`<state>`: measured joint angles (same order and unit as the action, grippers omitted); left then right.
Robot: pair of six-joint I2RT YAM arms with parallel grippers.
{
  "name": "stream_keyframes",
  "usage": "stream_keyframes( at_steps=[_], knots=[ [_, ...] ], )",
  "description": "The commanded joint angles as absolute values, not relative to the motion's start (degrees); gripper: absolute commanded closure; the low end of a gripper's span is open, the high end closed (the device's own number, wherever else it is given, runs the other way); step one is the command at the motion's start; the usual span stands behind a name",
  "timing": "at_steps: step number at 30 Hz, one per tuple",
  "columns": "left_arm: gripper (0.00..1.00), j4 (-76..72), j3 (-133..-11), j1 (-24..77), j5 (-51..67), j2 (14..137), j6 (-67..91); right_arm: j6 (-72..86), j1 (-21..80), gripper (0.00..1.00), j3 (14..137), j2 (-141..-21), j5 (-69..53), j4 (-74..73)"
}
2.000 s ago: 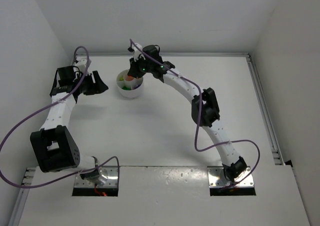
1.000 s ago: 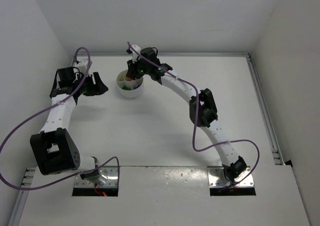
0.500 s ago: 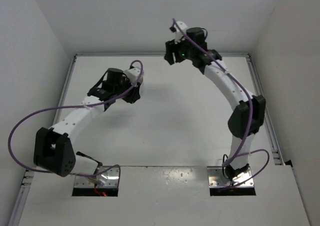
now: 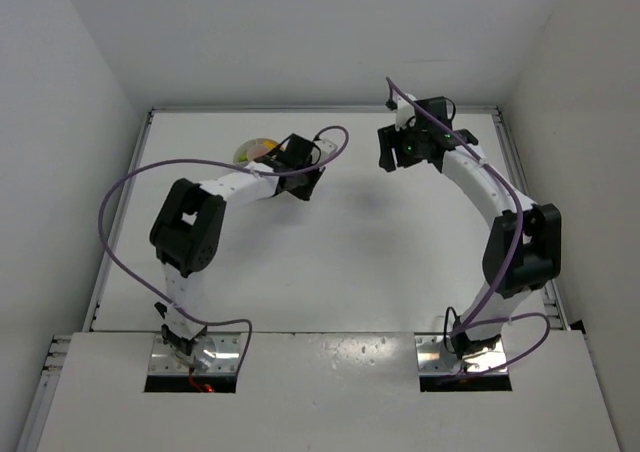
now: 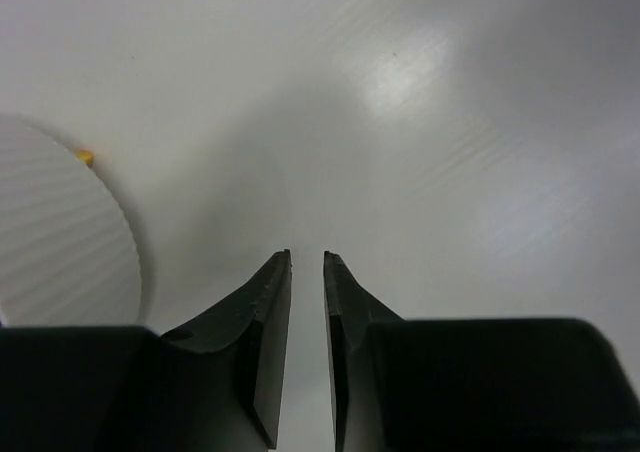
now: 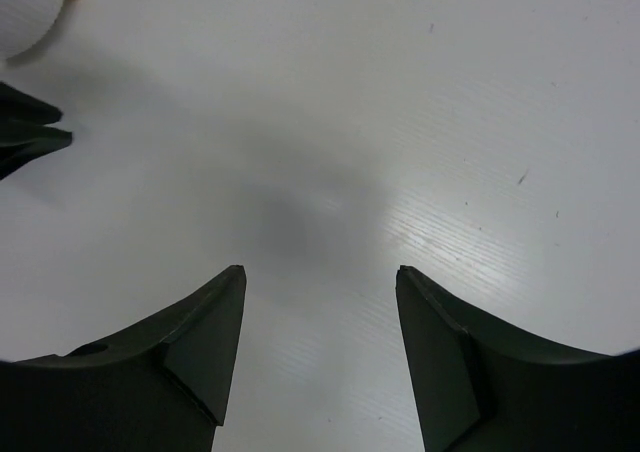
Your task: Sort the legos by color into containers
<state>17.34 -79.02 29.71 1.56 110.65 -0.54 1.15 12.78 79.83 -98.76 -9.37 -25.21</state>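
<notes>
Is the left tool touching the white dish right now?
Apart. The left wrist view shows bare table between the left tool and the dish.

White table [image 6: 450,122], smooth with fine ribbed lines and a soft sheen. White plastic dish [image 5: 60,237], its outer wall finely ridged and matt. Left gripper [image 5: 307,262] and right gripper [image 6: 320,282] in matt black plastic. Right arm [image 4: 478,187] in smooth white casing. Shiny, speckled metal base plates [image 4: 465,355].

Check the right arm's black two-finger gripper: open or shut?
Open. The right gripper has its black fingers standing wide apart in its wrist view, with only bare white table between them.
</notes>
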Motion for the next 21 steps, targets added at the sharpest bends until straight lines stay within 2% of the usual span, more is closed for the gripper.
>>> stream_keyframes(
  at_steps=[1, 12, 21],
  knots=[
    [0.74, 15.6, -85.3, 30.0, -4.3, 114.2, 1.2, 1.3, 12.3, 0.38, 80.9, -94.5, -11.9, -22.6],
    [0.72, 18.1, -87.7, 27.5, -14.3, 118.8, 1.2, 1.3, 11.8, 0.38, 85.2, -98.3, -14.1, -24.0],
    [0.72, 18.1, -88.9, 19.7, -12.7, 120.6, 1.8, 1.3, 11.8, 0.38, 85.8, -99.4, -14.7, -24.0]
  ],
)
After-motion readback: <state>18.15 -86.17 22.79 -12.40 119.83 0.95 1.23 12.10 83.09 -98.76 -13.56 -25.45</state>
